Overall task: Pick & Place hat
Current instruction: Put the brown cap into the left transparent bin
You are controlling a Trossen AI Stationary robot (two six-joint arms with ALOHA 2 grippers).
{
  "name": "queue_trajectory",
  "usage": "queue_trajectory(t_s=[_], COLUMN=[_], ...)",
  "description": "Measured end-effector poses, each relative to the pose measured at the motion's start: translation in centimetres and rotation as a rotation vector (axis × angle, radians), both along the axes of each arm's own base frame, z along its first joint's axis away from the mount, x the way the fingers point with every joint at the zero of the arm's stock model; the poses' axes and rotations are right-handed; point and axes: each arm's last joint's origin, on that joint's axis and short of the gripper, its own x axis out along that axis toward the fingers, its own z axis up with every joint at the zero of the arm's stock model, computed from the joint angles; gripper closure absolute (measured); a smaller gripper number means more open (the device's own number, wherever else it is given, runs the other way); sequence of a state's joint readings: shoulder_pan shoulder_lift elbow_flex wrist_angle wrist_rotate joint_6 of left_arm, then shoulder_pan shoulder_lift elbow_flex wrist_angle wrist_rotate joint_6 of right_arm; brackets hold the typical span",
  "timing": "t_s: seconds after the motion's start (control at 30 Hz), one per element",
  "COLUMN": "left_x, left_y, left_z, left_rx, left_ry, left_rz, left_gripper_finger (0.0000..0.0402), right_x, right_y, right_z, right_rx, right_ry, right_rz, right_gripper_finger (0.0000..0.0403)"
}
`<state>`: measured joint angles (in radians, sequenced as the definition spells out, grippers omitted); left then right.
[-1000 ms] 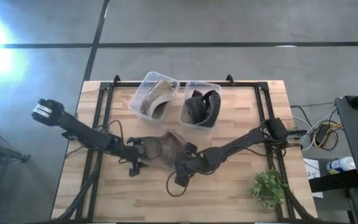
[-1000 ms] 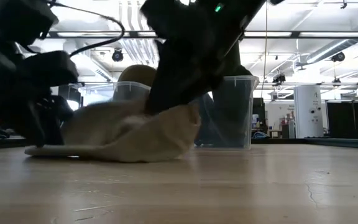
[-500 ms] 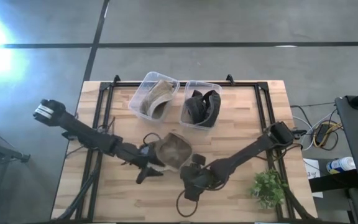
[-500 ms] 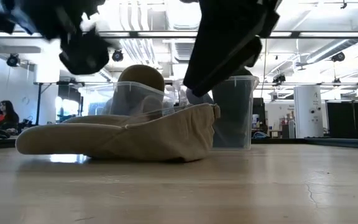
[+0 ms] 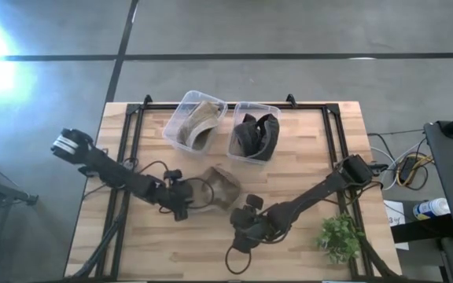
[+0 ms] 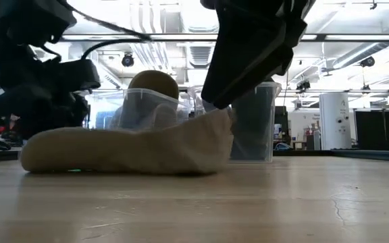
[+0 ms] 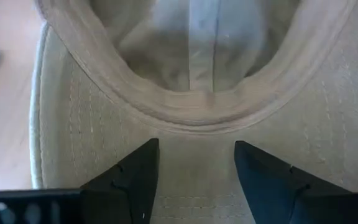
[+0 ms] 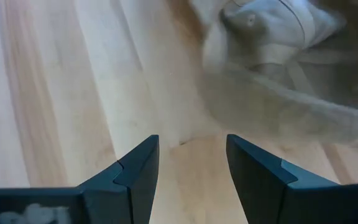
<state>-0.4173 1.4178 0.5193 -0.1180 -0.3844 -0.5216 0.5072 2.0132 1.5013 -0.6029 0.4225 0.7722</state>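
Tan hat (image 5: 223, 187), upturned, mid-table

A crumpled tan fabric cap (image 5: 222, 189) lies on the slatted wooden table (image 5: 305, 244), before two clear plastic bins (image 5: 193, 119), seemingly holding other hats; a small green plant (image 5: 339, 237) stands far right.

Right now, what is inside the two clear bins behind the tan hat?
The left bin holds a tan hat; the right bin holds a dark hat. Anything underneath them is hidden.
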Motion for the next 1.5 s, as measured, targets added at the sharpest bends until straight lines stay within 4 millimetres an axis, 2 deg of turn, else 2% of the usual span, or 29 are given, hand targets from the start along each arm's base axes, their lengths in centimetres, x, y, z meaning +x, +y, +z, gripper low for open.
queue_trajectory(t_s=[0.13,0.23,0.37,0.47,0.63,0.73,0.83,0.97,1.13,1.33,1.5], left_x=[0.1,1.3,3.3,4.6,5.6,6.4,7.1,6.9,5.0,2.3,3.0], left_y=[-0.7,-2.1,-3.4,-4.1,-4.8,-5.6,-6.2,-6.1,-4.9,-2.8,-3.1], left_z=[-1.3,-0.6,0.6,1.2,0.0,0.7,2.5,5.1,6.4,5.8,4.4], left_rx=[-0.140,-0.344,-0.575,-0.637,-0.665,-0.800,-0.879,-0.807,-0.562,-0.204,-0.119], left_ry=[0.008,-0.083,-0.235,-0.291,-0.225,-0.218,-0.308,-0.415,-0.358,-0.191,-0.203], left_rz=[0.163,0.222,0.281,0.276,0.270,0.206,0.080,-0.049,-0.064,0.065,-0.019], left_gripper_finger=[0.0195,0.0195,0.0195,0.0195,0.0195,0.0195,0.0195,0.0195,0.0195,0.0195,0.0195], right_x=[-0.2,-0.4,-0.7,-1.0,-1.8,-2.2,-2.6,-2.7,-2.6,-2.8,-2.8], right_y=[0.5,0.8,1.3,1.9,3.3,4.1,4.5,4.6,4.4,4.2,4.1], right_z=[0.0,0.0,0.0,0.0,0.1,0.1,-0.1,-0.1,-0.2,-0.7,-1.2], right_rx=[0.020,0.077,0.222,0.324,0.482,0.593,0.628,0.656,0.673,0.692,0.714], right_ry=[-0.006,0.006,0.001,-0.032,-0.073,-0.097,-0.139,-0.162,-0.210,-0.216,-0.225], right_rz=[-0.014,-0.030,-0.185,-0.321,-0.533,-0.682,-0.768,-0.811,-0.880,-0.936,-0.946], right_gripper_finger=[0.0220,0.0220,0.0220,0.0220,0.0220,0.0220,0.0220,0.0220,0.0220,0.0220,0.0220])
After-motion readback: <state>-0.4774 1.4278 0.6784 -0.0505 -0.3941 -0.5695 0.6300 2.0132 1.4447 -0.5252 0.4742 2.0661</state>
